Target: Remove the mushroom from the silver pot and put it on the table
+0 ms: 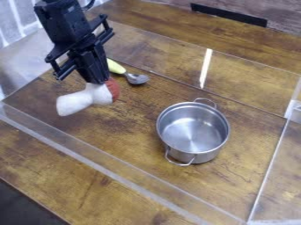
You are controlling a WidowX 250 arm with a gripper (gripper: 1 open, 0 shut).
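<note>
My gripper (99, 85) hangs over the left part of the table (129, 167), pointing steeply down and shut on the mushroom (83, 100). The mushroom lies on its side in the grip, with the reddish-brown cap to the right and the thick white stem sticking out to the left. I cannot tell whether it touches the wood. The silver pot (194, 132) stands to the right of the gripper, apart from it, and its shiny inside holds nothing.
A yellow-handled spoon (123, 72) lies just behind the gripper. Clear acrylic walls (112, 167) run along the front, right and back of the tabletop.
</note>
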